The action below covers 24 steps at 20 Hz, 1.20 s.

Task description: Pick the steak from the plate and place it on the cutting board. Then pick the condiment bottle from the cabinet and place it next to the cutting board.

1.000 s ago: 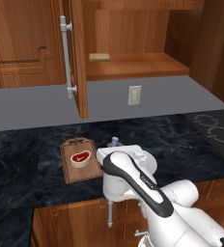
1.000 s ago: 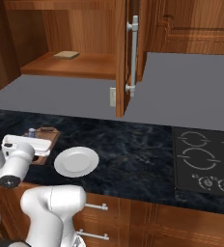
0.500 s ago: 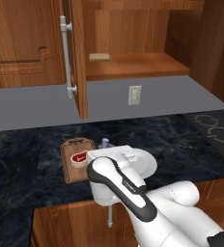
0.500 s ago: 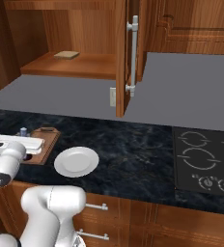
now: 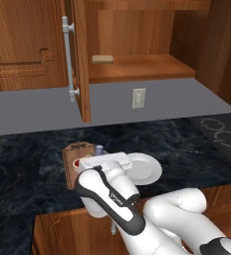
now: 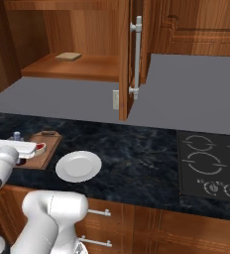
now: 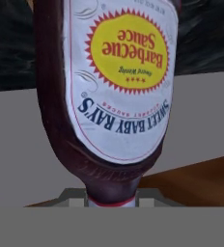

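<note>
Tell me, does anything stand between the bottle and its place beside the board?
Nothing visible does. The tool grips the bottle close by the board; the plate lies at the board's other side, out of the way.

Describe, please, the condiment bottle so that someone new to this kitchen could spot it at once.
On the dark marbled counter, left of the round white plate, lies a brown wooden cutting board. The dark purple-brown bottle is over that board's far left end, held in the shut gripper. Its yellow "Barbecue Sauce" sunburst label and bluish cap set it apart.
</note>
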Tool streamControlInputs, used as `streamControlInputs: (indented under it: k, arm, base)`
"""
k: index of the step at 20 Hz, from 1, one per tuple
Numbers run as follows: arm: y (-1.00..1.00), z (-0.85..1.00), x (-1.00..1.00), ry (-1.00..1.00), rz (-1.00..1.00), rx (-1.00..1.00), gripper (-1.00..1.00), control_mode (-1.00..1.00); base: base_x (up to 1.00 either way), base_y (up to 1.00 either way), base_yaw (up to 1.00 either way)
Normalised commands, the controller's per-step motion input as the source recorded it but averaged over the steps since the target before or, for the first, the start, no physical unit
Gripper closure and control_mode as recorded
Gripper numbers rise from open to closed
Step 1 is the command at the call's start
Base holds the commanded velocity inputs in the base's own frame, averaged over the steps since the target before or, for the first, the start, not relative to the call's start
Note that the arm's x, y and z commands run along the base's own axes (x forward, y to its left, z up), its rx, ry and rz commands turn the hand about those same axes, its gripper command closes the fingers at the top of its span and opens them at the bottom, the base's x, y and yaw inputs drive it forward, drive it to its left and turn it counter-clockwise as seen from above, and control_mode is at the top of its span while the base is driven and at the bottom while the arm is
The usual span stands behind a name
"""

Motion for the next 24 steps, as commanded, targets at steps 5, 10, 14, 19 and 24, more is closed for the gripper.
streamControlInputs:
  k: [5,10,14,19,24]
  arm:
    - [0.25,-0.06,0.00,0.00,0.00,0.00,1.00,-1.00]
    - [0.24,-0.03,0.00,0.00,0.00,0.00,1.00,-1.00]
    - [0.22,-0.02,0.00,0.00,0.00,0.00,1.00,-1.00]
    - [0.23,-0.03,0.00,0.00,0.00,0.00,1.00,-1.00]
    - [0.24,-0.05,0.00,0.00,0.00,0.00,1.00,-1.00]
  base:
    - [0.00,0.00,0.00]
    - [0.00,0.00,0.00]
    - [0.00,0.00,0.00]
    - [0.00,0.00,0.00]
    - [0.00,0.00,0.00]
